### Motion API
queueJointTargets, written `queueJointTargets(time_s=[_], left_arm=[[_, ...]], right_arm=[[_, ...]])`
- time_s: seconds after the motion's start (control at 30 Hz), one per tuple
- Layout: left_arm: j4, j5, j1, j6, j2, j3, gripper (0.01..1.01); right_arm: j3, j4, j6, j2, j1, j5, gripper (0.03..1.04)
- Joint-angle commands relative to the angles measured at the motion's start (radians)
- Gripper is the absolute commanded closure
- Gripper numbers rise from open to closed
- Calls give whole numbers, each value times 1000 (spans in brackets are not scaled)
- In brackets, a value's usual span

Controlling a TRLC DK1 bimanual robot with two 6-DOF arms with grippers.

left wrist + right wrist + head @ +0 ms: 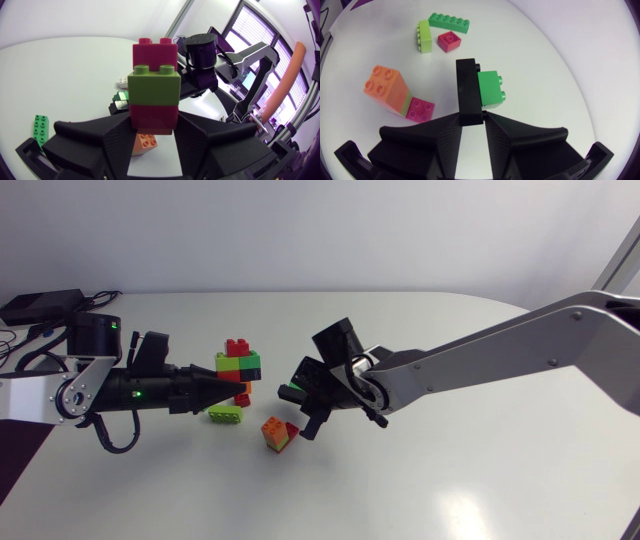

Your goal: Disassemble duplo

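The duplo stack (154,85), glossy studded bricks in red, lime and dark red with an orange one beneath, is clamped at its dark red brick by the left gripper (154,125). Its long axis runs crosswise to the fingers, leaving the red end free. The right gripper (470,117) faces the stack from near by, but its fingers pinch a black piece (468,90) carrying a green brick (491,90), so it probably must unload first.

Plain white table (470,480), smooth and slightly glossy, corner rounded off well behind the right gripper (300,395); light's soft and even, just faint shadows under it. Black box (40,306) with cables (10,338) sits well behind the left gripper (232,380).
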Motion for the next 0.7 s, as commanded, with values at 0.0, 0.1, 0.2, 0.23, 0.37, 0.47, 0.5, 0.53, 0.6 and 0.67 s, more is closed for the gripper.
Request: queueJointTargets(time_s=[0.0, 0.1, 0.2, 0.23, 0.37, 0.47, 0.5, 0.53, 0.6, 0.67], left_arm=[[2, 0, 2, 13, 19, 14, 597], [2, -1, 2, 13, 23, 16, 597], [2, -1, 2, 14, 22, 16, 597], [2, -1, 4, 14, 22, 16, 597], [2, -1, 1, 16, 22, 14, 597], [2, -1, 1, 16, 20, 14, 597], [2, -1, 1, 16, 19, 14, 597], [2, -1, 1, 16, 19, 14, 597], [2, -1, 1, 18, 19, 14, 597], [2, -1, 1, 18, 17, 14, 597]], right_arm=[[42, -37, 12, 41, -10, 6, 792], [81, -94, 16, 81, -13, 6, 790], [96, -120, 16, 97, -15, 6, 789], [98, -123, 18, 97, -15, 7, 780], [107, -143, 29, 97, -18, 21, 523], [110, -157, 30, 100, -18, 26, 313], [110, -163, 30, 97, -19, 30, 248], [107, -166, 30, 87, -19, 30, 189], [87, -166, 41, 45, -28, 23, 148], [67, -166, 72, -12, -56, -74, 123]])
